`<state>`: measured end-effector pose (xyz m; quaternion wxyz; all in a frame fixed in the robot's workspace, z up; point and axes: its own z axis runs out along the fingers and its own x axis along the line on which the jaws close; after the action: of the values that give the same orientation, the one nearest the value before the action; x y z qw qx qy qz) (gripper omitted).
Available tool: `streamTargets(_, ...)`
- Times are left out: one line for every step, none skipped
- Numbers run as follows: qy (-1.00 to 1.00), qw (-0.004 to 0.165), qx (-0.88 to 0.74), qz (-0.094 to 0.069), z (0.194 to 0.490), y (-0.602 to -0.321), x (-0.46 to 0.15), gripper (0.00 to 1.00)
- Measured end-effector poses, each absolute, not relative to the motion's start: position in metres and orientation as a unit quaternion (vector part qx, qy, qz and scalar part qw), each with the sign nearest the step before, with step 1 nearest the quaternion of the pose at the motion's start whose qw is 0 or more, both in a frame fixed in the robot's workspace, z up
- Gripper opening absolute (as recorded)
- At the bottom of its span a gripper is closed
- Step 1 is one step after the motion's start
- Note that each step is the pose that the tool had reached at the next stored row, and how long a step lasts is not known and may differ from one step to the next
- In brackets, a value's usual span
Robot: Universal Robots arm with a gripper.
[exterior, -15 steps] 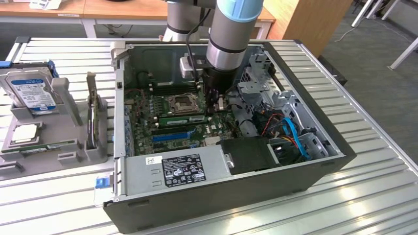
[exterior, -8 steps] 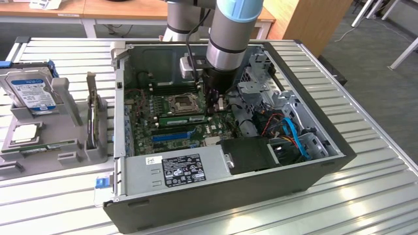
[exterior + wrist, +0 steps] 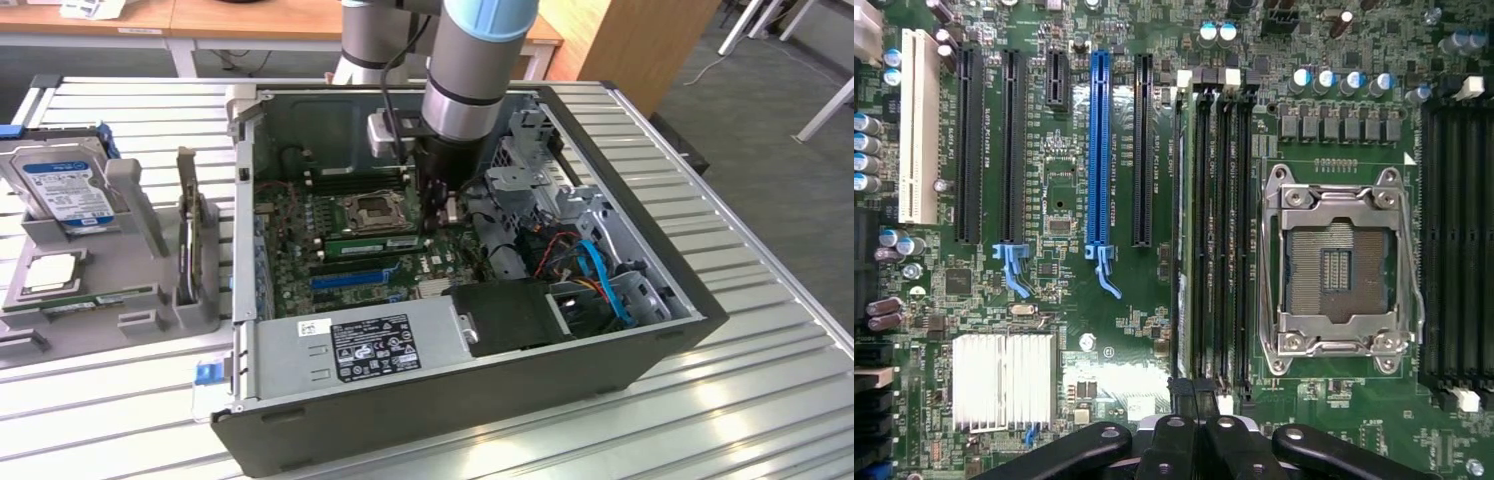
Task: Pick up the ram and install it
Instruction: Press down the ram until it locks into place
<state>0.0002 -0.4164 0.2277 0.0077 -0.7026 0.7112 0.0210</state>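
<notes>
As I look from the exterior view's left, I see the gray holder (image 3: 134, 320) on the counter (image 3: 747, 400). It has the hard drive (image 3: 67, 185) and the square chip (image 3: 51, 272) in it. I see a green stick lying flat there with them.

Next comes the open computer case (image 3: 244, 240). The ram (image 3: 374, 244) is inside it, standing on its edge in a long slot just beside the empty chip socket (image 3: 371, 210). In the wrist view the ram (image 3: 1180, 250) sits in the slot at the outer edge of the black row, on the side away from the socket (image 3: 1341, 270). So I think the pick-up is done and the stick is in its place. I cannot tell if it is pushed all the way down or if the end clips have snapped in.

The tool (image 3: 445, 200) hangs low inside the case, near one end of the ram. Its fingertips (image 3: 1184, 395) are clenched tight together, and I see nothing held between them.

Room is small here. The metal drive cage (image 3: 534, 180) stands close on the exterior view's right of the tool. Loose cables (image 3: 601, 280) lie further right, and the power box (image 3: 387, 345) fills the near side. Straight up is the open way.
</notes>
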Motion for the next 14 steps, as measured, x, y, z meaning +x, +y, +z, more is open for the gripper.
streamTargets(0.711, 0.008, -0.703, 0.021, 0.230, -0.416, 0.000, 0.10)
streamTargets(0.711, 0.008, -0.703, 0.021, 0.232, -0.416, 0.000, 0.10)
streamTargets(0.711, 0.008, -0.703, 0.021, 0.234, -0.416, 0.000, 0.10)
streamTargets(0.711, 0.008, -0.703, 0.021, 0.237, -0.416, 0.000, 0.10)
streamTargets(0.711, 0.007, -0.703, 0.021, 0.239, -0.416, 0.000, 0.10)
streamTargets(0.711, 0.008, -0.703, 0.021, 0.241, -0.416, 0.000, 0.10)
streamTargets(0.711, 0.008, -0.703, 0.021, 0.243, -0.416, 0.000, 0.10)
streamTargets(0.711, 0.008, -0.703, 0.021, 0.245, -0.416, 0.000, 0.10)
streamTargets(0.711, 0.008, -0.703, 0.021, 0.248, -0.416, 0.000, 0.10)
streamTargets(0.711, 0.008, -0.703, 0.021, 0.249, -0.416, 0.000, 0.10)
streamTargets(0.711, 0.008, -0.703, 0.021, 0.250, -0.416, 0.000, 0.10)
streamTargets(0.711, 0.008, -0.703, 0.021, 0.252, -0.416, 0.000, 0.10)
streamTargets(0.711, 0.008, -0.703, 0.021, 0.253, -0.416, 0.000, 0.10)
streamTargets(0.711, 0.008, -0.703, 0.021, 0.254, -0.416, 0.000, 0.10)
